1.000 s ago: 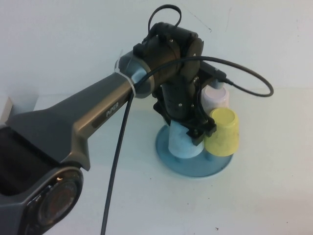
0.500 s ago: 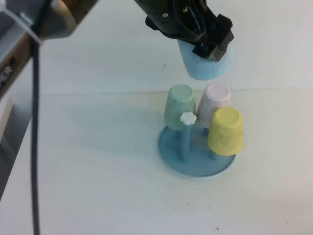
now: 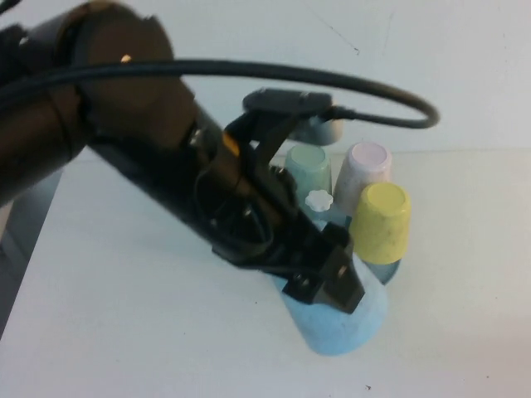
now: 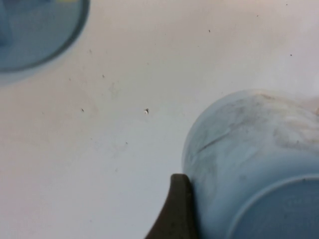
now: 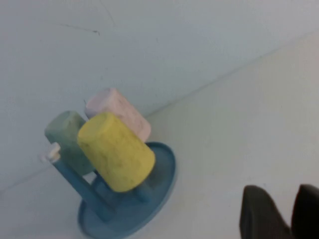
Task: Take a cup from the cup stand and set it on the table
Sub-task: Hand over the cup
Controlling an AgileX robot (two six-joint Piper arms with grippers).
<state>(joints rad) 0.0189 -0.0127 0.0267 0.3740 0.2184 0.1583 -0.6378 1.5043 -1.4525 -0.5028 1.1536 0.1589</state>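
Note:
My left gripper [image 3: 328,282] is shut on the light blue cup [image 3: 344,323] and holds it tilted, high over the white table [image 3: 133,332], just in front of the cup stand [image 3: 387,270]. The cup does not touch the table. In the left wrist view the cup [image 4: 249,154] fills the corner beside one dark finger [image 4: 175,211], with the stand's rim [image 4: 35,35] apart from it. The peg with the white flower knob [image 3: 319,200] stands bare. My right gripper [image 5: 281,199] is partly open and empty, off to the side of the stand [image 5: 149,196].
A pale green cup [image 3: 308,170], a pink cup [image 3: 367,166] and a yellow cup [image 3: 380,222] sit upside down on the stand's pegs. My left arm and its cable [image 3: 166,157] cover the table's left middle. A white wall rises behind the table.
My left gripper has carried the light blue cup up off its peg and out in front of the stand. The other cups have not moved.

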